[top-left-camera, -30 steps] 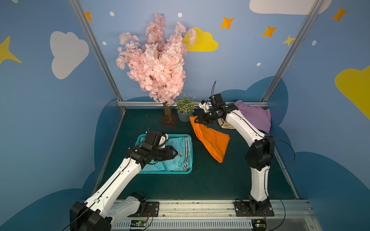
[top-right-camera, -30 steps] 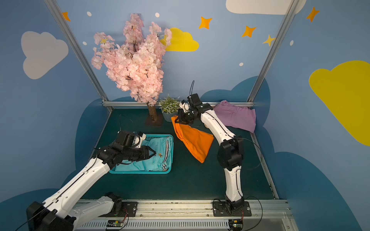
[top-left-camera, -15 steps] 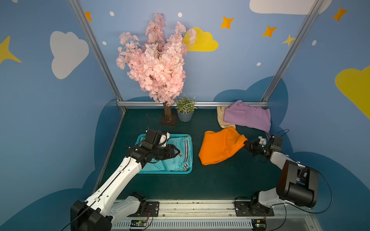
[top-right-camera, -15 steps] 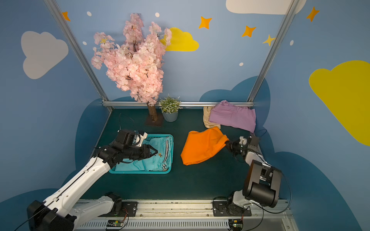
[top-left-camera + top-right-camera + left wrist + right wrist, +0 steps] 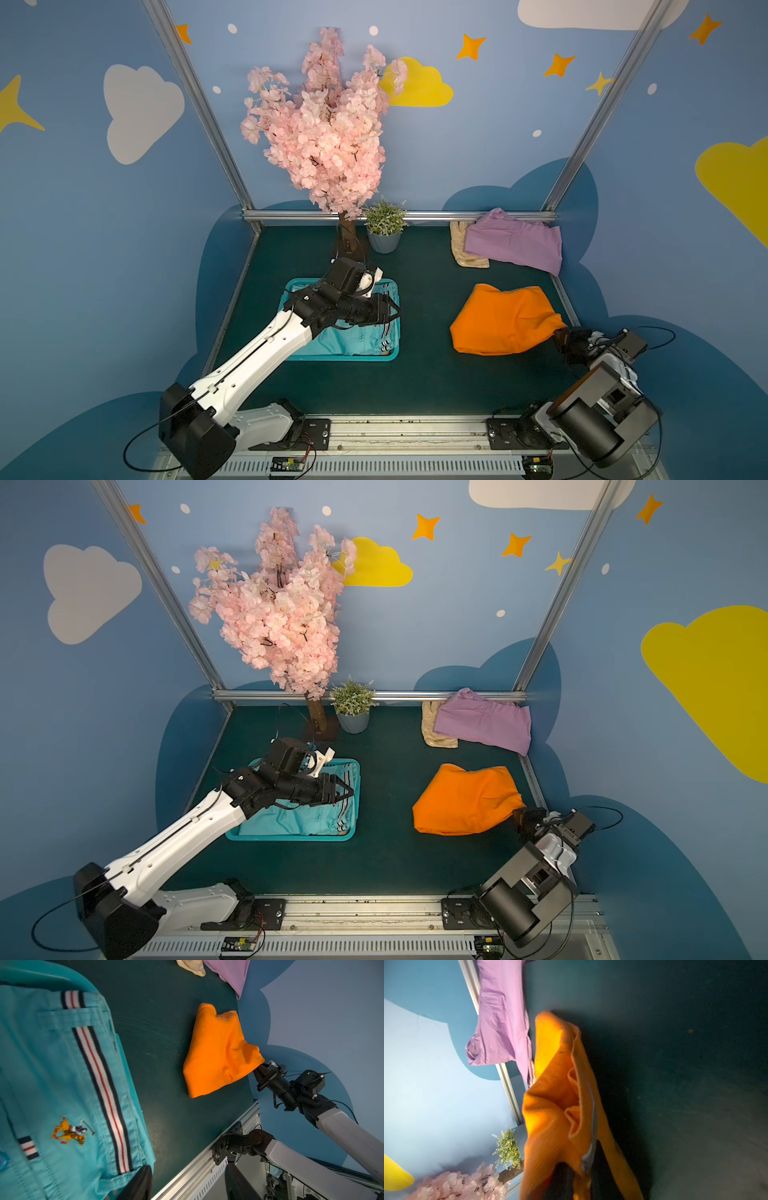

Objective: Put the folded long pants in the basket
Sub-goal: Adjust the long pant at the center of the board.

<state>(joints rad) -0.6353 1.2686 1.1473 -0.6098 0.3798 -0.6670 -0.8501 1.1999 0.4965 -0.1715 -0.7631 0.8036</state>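
A dark green mat [image 5: 415, 382] covers the floor of a booth with blue walls painted with clouds and stars. At the back stand a pink blossom tree [image 5: 328, 133] and a small potted plant [image 5: 384, 232].

The left gripper [image 5: 392, 311] hangs over the teal mesh basket [image 5: 340, 357]. Its fingers [image 5: 141, 1184] are spread apart with nothing between them. The light teal pants [image 5: 353, 336] lie folded inside the basket, directly beneath and behind these jaws, and the striped trim shows in the left wrist view [image 5: 99, 1076]. The fingertips reach out past the basket's rim on the side facing the other arm.

The right gripper [image 5: 559, 332] is pressed together on one corner of the orange pants [image 5: 498, 320]. That corner is drawn up into the pinch, and the rest of the cloth spreads away from the jaws across the mat, rumpled rather than flat. These pants are well apart from the basket.

Beyond the orange pants, farther from the right jaws, the lilac pants [image 5: 515, 245] lie against the back rail. They partly cover a pale cream cloth [image 5: 461, 249], and I cannot tell what kind of garment that is.
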